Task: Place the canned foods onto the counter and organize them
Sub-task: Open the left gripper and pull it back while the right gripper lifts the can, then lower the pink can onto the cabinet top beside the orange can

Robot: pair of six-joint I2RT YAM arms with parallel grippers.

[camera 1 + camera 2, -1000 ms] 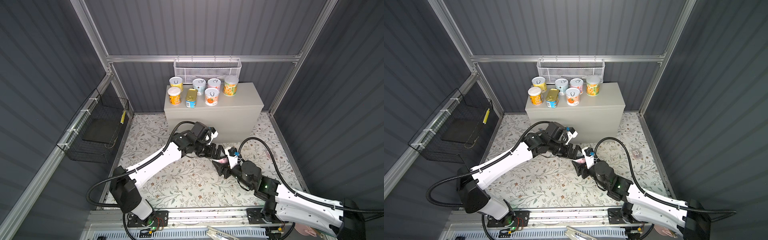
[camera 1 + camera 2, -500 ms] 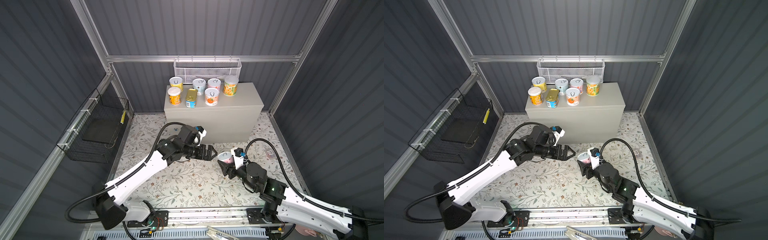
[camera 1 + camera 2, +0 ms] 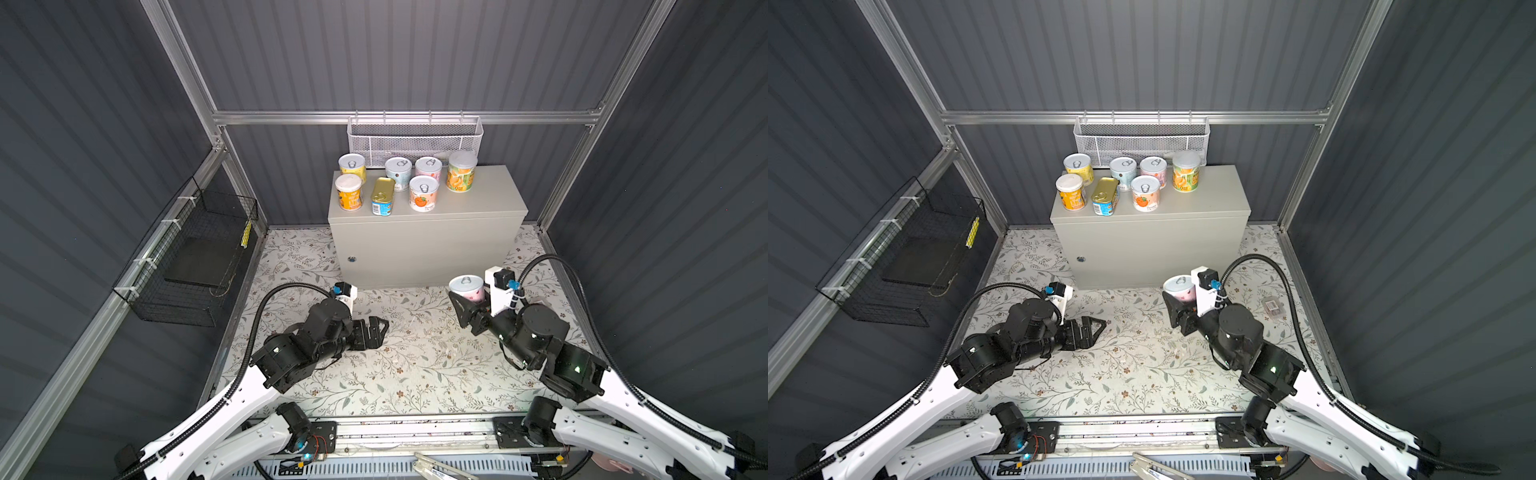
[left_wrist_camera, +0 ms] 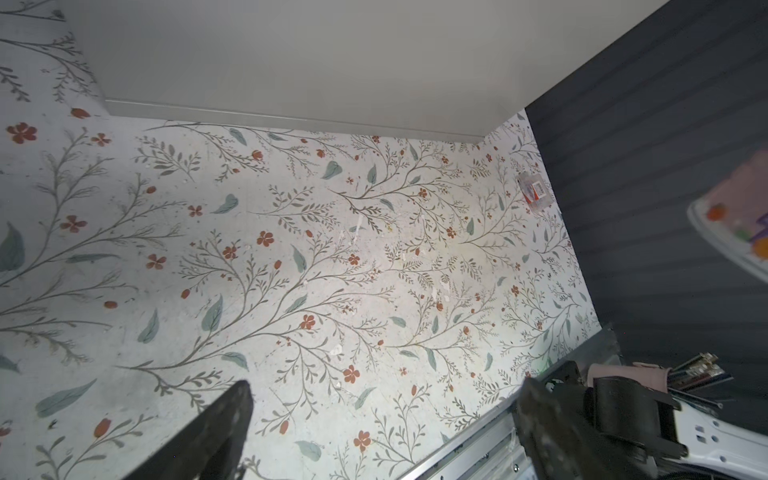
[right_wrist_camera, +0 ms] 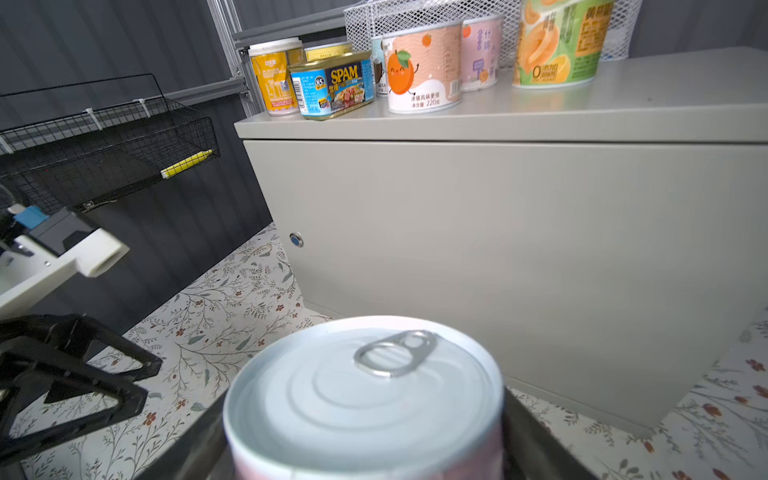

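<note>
Several canned foods stand grouped on the left half of the grey counter [image 3: 478,199] [image 3: 1212,195], among them a gold-topped rectangular tin [image 3: 382,195] [image 5: 332,85] and a peach-labelled can [image 3: 424,193]. My right gripper [image 3: 471,301] [image 3: 1183,301] [image 5: 361,432] is shut on an upright pink can [image 3: 467,286] [image 3: 1180,286] [image 5: 361,395] with a silver pull-tab lid, held above the floor in front of the counter's right part. My left gripper [image 3: 380,328] [image 3: 1096,326] [image 4: 386,388] hangs open and empty over the floral floor to the left.
A white mesh basket [image 3: 415,137] hangs on the wall behind the counter. A black wire basket [image 3: 191,257] with a yellow marker is fixed to the left wall. A small packet [image 3: 1273,306] lies on the floor by the right wall. A pink cup of pencils [image 4: 623,374] sits beyond the front rail.
My left gripper has drawn back to the left, away from the right gripper, staying open. The right gripper has carried the pink can up and closer to the counter's front.
</note>
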